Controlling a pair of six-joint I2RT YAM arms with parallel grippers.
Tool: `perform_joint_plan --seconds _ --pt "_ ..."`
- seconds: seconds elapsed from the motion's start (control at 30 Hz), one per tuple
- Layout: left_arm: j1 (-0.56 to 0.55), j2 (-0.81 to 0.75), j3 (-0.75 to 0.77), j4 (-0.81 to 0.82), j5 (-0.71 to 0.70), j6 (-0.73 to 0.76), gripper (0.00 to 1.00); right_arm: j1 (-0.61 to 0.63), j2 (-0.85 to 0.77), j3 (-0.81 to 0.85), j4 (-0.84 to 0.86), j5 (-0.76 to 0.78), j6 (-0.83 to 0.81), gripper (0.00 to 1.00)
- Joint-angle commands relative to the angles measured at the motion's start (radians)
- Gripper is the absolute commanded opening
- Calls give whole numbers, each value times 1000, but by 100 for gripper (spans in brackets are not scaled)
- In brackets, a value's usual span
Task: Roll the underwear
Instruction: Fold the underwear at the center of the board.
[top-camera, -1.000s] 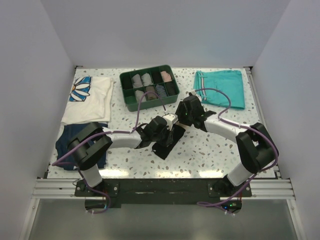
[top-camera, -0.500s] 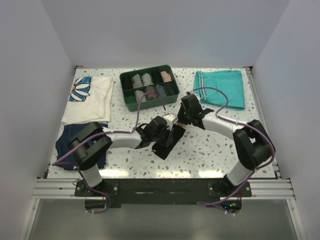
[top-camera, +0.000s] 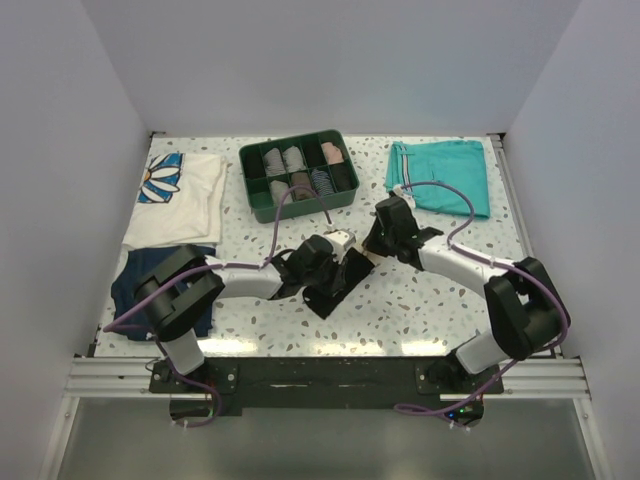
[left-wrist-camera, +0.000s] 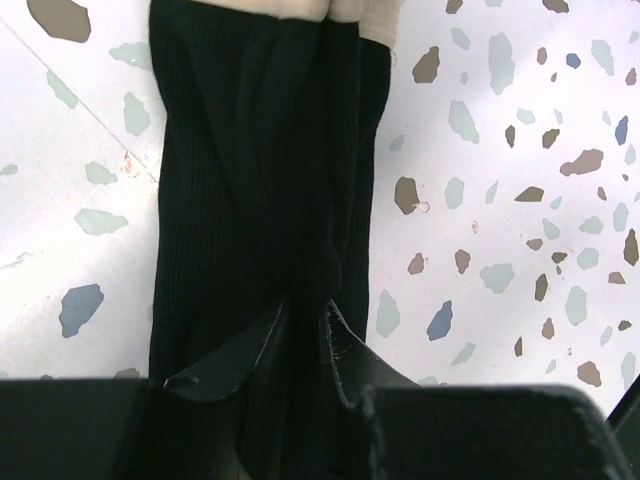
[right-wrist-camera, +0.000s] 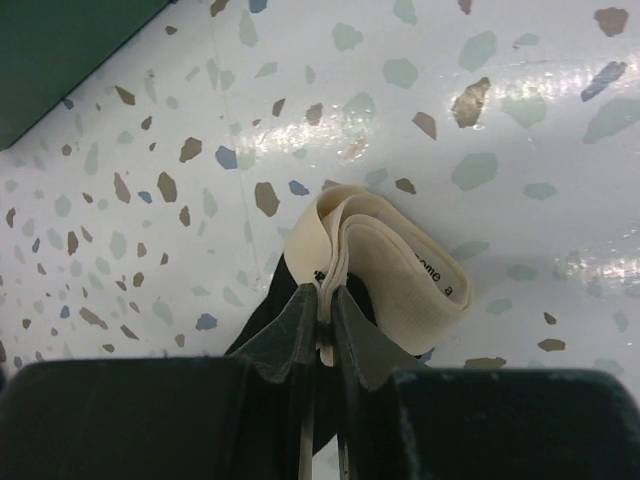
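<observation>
The underwear (top-camera: 330, 293) lies as a narrow black strip at mid-table, between the two arms. At its near end the left gripper (left-wrist-camera: 300, 312) has its fingers drawn close together, apparently nipping a ridge of black fabric, though the dark view leaves this uncertain. At the far end the right gripper (right-wrist-camera: 322, 300), spread a second ago, now pinches the folded beige waistband (right-wrist-camera: 395, 275). The strip still has to be turned and laid straight before rolling can begin.

Ribbed matt black cloth underwear (left-wrist-camera: 260, 180) on glossy speckled table (left-wrist-camera: 500, 200)
</observation>
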Motion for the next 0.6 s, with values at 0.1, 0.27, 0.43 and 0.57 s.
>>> perform_joint_plan --seconds 0.1,0.27,0.43,0.57 --pt "-10 -43 -39 23 -11 38 21 -66 -43 -90 81 -1 9 6" --pt "-15 -55 -56 26 -22 41 21 -138 -75 -182 167 -54 12 4" --pt "-27 -52 -63 26 -22 46 22 -169 -77 -248 237 -77 26 4" --pt "-38 -45 -56 12 -7 61 22 -180 -63 -286 305 -109 49 4"
